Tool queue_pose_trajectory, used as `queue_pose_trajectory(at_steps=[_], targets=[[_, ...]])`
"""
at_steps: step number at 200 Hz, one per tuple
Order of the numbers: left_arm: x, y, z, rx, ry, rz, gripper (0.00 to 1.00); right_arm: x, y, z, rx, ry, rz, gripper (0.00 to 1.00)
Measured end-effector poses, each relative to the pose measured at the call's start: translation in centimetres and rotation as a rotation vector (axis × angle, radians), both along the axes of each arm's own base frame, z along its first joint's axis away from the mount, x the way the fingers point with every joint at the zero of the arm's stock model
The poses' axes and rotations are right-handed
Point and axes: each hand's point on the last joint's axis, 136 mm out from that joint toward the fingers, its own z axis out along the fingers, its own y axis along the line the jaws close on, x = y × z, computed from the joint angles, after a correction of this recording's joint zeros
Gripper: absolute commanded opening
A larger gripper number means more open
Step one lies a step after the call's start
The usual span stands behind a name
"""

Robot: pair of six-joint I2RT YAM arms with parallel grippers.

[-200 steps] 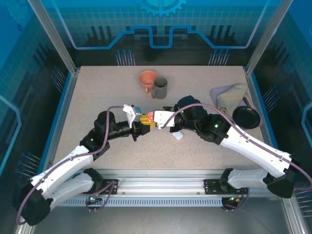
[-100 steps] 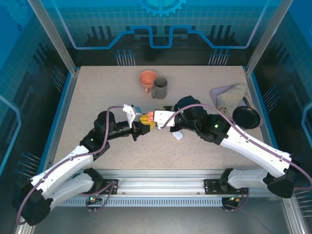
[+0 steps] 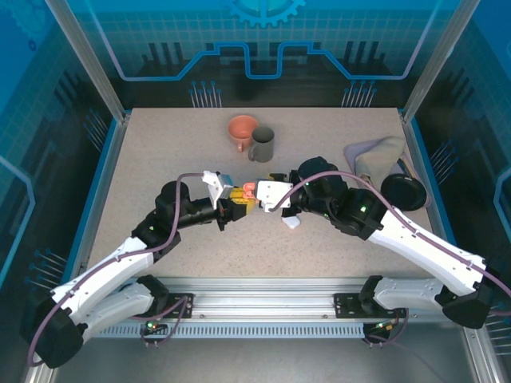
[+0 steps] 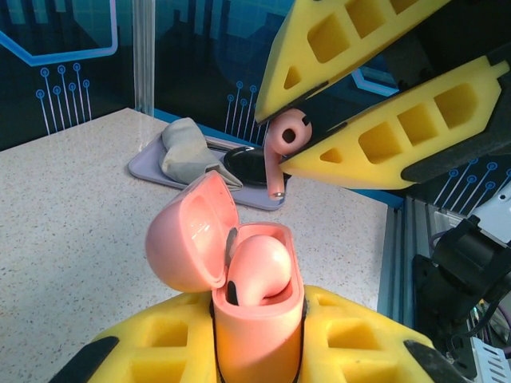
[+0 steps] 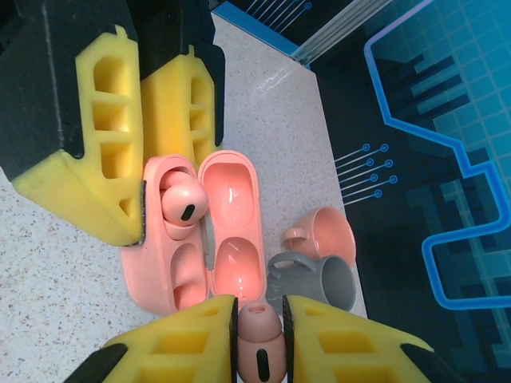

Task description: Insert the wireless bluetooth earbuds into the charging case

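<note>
My left gripper (image 4: 255, 355) is shut on the base of a salmon-pink charging case (image 4: 257, 319), held upright with its lid (image 4: 188, 239) hinged open. One pink earbud (image 4: 259, 267) sits in a slot of the case. My right gripper (image 5: 259, 343) is shut on a second pink earbud (image 5: 259, 339), hanging stem-down just above and beyond the case (image 5: 160, 279). From the right wrist, the seated earbud (image 5: 182, 203) fills the upper slot and the lower slot (image 5: 180, 275) is bare. Both grippers meet mid-table, left gripper (image 3: 235, 203) and right gripper (image 3: 254, 191).
A pink cup (image 3: 241, 129) and a grey mug (image 3: 262, 144) stand close behind the grippers. A small white object (image 3: 291, 223) lies under the right arm. A crumpled cloth (image 3: 375, 155) and a black dish (image 3: 403, 191) sit at the right edge.
The right arm's forearm has shifted slightly to the right while its gripper stays by the case. The left arm has not moved.
</note>
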Motion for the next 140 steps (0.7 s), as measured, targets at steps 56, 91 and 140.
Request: queue_pose_trajectory(at_steps=[56, 91, 140], targets=[[0.0, 0.0, 0.0, 0.000, 0.000, 0.000, 0.00, -0.1, 0.5, -0.5, -0.001, 0.018, 0.018, 0.22], [0.0, 0.0, 0.0, 0.000, 0.000, 0.000, 0.00, 0.1, 0.8, -1.0, -0.013, 0.028, 0.020, 0.22], [0.0, 0.0, 0.0, 0.000, 0.000, 0.000, 0.00, 0.1, 0.8, -1.0, -0.013, 0.028, 0.020, 0.22]])
